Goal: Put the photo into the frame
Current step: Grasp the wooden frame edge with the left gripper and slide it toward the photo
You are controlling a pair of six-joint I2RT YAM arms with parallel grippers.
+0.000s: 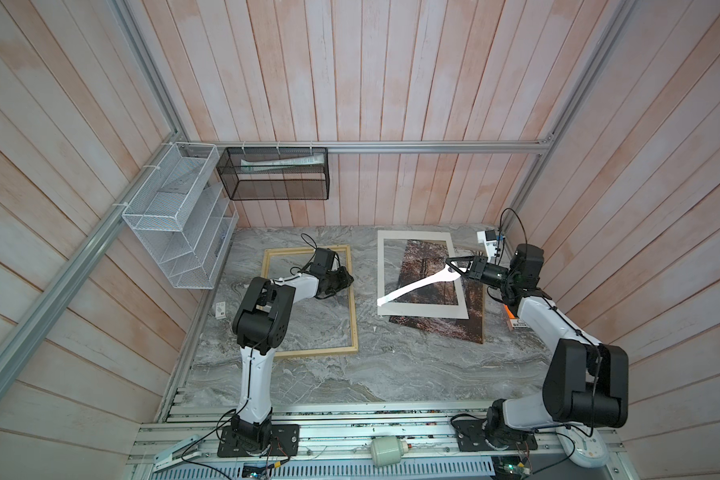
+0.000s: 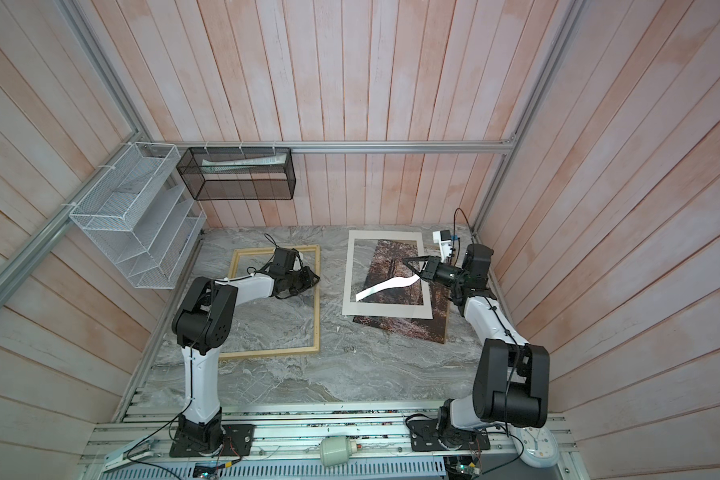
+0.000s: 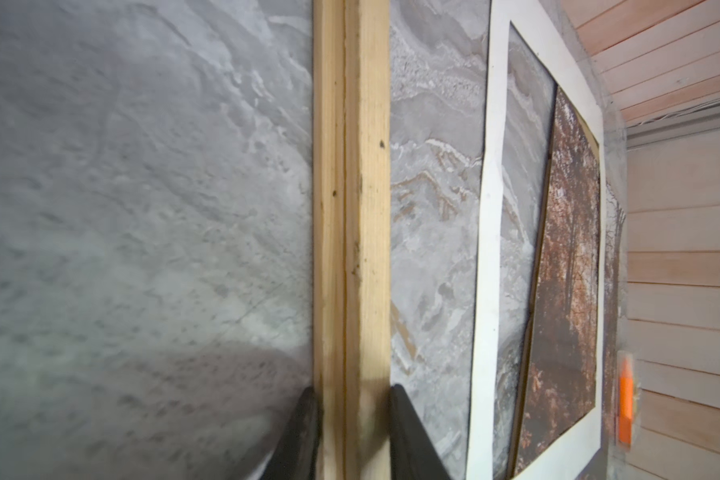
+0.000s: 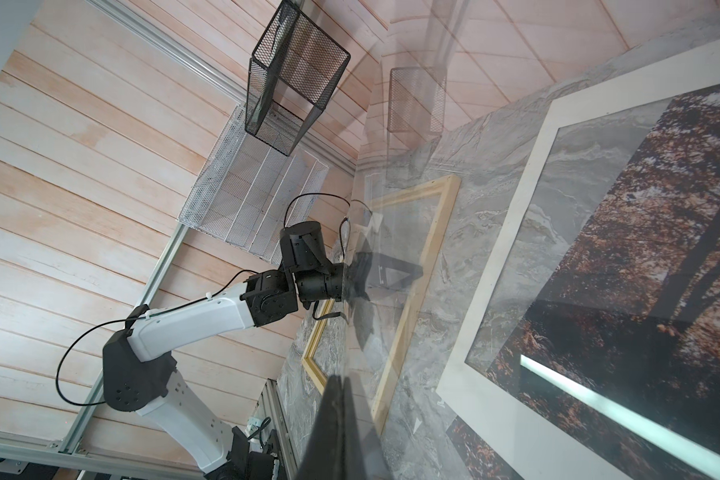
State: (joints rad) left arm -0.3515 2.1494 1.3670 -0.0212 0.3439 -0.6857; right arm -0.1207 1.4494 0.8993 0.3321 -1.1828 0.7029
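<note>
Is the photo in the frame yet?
Out. The photo lies partly under the white mat, apart from the frame, whose inside shows only tabletop.

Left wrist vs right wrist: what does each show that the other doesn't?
Left wrist only: the left gripper closed across one frame rail, seen close up, and an orange object by the wall.
Right wrist only: the left arm, the black mesh basket, the white wire rack, and a clear sheet carrying reflections.
Both: the frame, the white mat, the photo partly under it, and the marble tabletop.
</note>
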